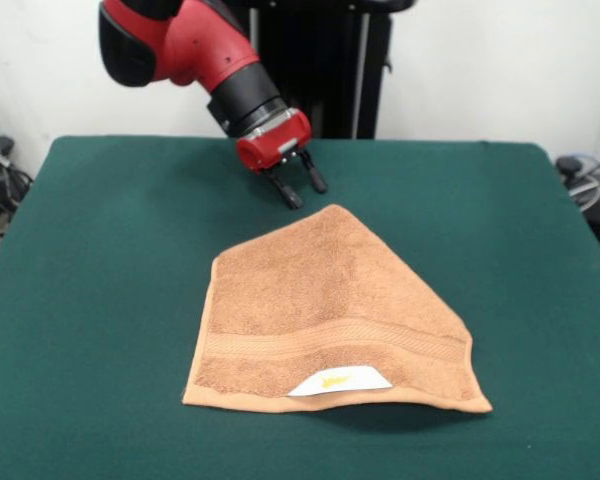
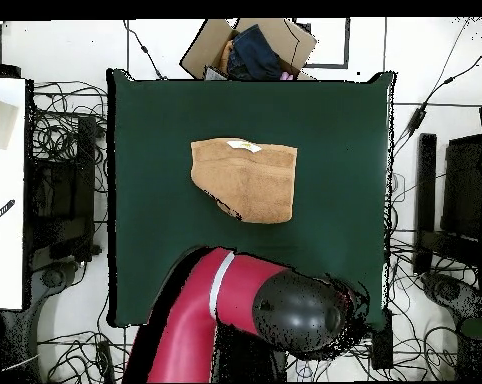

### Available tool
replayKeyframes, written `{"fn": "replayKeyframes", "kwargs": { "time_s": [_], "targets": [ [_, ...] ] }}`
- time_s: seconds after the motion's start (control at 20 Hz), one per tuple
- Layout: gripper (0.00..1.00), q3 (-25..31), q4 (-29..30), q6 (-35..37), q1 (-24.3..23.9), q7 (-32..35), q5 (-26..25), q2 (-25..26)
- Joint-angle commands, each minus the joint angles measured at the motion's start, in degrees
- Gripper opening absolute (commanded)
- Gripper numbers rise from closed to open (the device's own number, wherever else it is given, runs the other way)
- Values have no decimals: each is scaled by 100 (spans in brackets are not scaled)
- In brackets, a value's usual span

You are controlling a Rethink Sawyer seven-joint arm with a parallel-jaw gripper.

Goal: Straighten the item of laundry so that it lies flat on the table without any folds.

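Note:
The item of laundry (image 1: 325, 310), an orange-tan towel, lies near the middle of the green table (image 1: 100, 250). It is folded over on itself: its far part narrows to a point and a slanted edge runs down the right side. A woven band crosses it near the front edge, where a white label (image 1: 338, 381) with a yellow mark shows. My gripper (image 1: 302, 188) hangs just past the towel's far point, slightly left of it, open and empty, tips low over the table. From overhead the towel (image 2: 245, 178) lies centred on the table (image 2: 145, 120), and my arm hides the gripper.
A cardboard box (image 2: 250, 48) holding dark cloth sits off the table's far edge in the overhead view. Cables and equipment ring the table. Green surface surrounds the towel on all sides, widest to its left and right.

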Motion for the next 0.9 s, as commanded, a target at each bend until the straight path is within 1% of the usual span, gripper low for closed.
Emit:
{"fn": "replayKeyframes", "kwargs": {
  "time_s": [0.05, 0.25, 0.45, 0.6, 0.9],
  "targets": [
    [100, 1673, -1244, 3267, 360, 2658, 588, 1092],
    [100, 1701, -1312, 3328, 360, 2610, 657, 1129],
    [100, 1740, -1345, 3444, 369, 2699, 627, 1100],
    [100, 1780, -1300, 3656, 419, 2853, 526, 975],
    [100, 1746, -942, 3956, 531, 2871, 557, 579]
  ]
}}
